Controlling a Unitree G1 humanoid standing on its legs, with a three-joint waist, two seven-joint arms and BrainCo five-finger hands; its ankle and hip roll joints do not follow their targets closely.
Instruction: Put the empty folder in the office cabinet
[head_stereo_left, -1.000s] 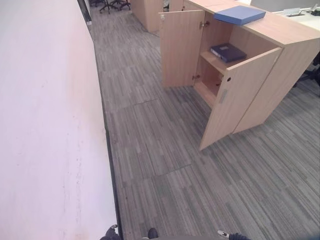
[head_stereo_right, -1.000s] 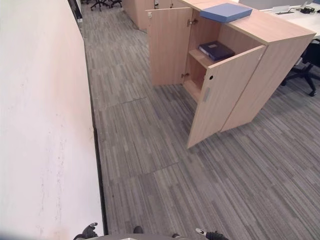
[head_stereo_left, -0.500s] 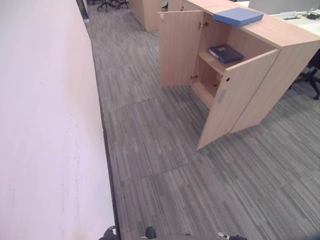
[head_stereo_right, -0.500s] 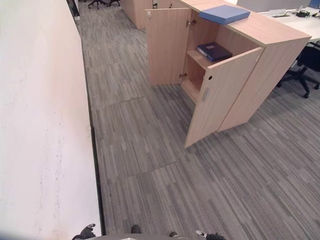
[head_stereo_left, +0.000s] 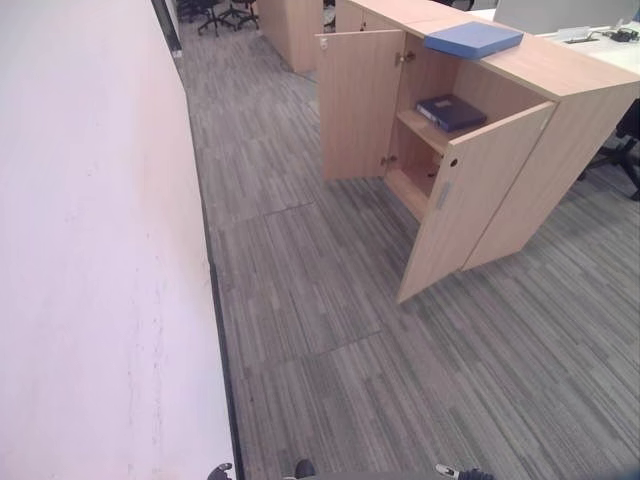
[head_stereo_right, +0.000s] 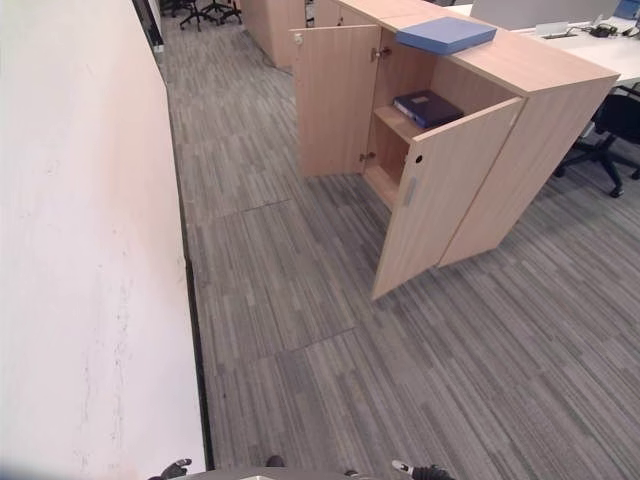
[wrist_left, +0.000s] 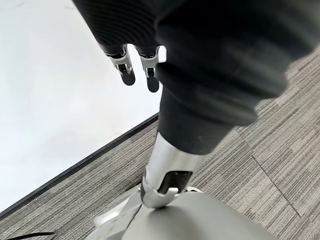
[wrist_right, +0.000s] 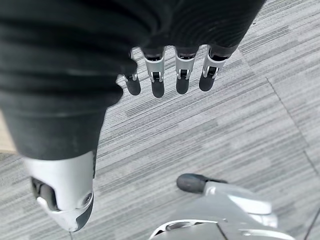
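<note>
- Left eye view: you face a wooden office cabinet (head_stereo_left: 560, 110) at about 1 o'clock, both of its doors swung open over the grey carpet floor (head_stereo_left: 330, 300). The left door (head_stereo_left: 357, 103) stands turned out toward the wall side; the right door (head_stereo_left: 470, 200) angles toward you.
- A light blue folder (head_stereo_left: 473, 39) lies flat on the cabinet's top, near its front edge above the open compartment. A dark blue folder (head_stereo_left: 451, 111) lies flat on the inner shelf (head_stereo_left: 425, 125).
- A white wall (head_stereo_left: 90, 250) runs along your 9 o'clock side, with a dark strip at its foot.
- Right eye view: the same scene, with an office chair (head_stereo_right: 610, 130) at 3 o'clock beyond the cabinet and a white desk (head_stereo_right: 600, 45) behind it at 2 o'clock. More chairs (head_stereo_right: 200, 10) stand far down the aisle at 12 o'clock.
- Left wrist view: your left robot hand (wrist_left: 137, 67) hangs beside the white wall, fingers straight and relaxed, holding nothing.
- Right wrist view: your right robot hand (wrist_right: 170, 75) hangs over the carpet, fingers straight in a row, wide and empty.
</note>
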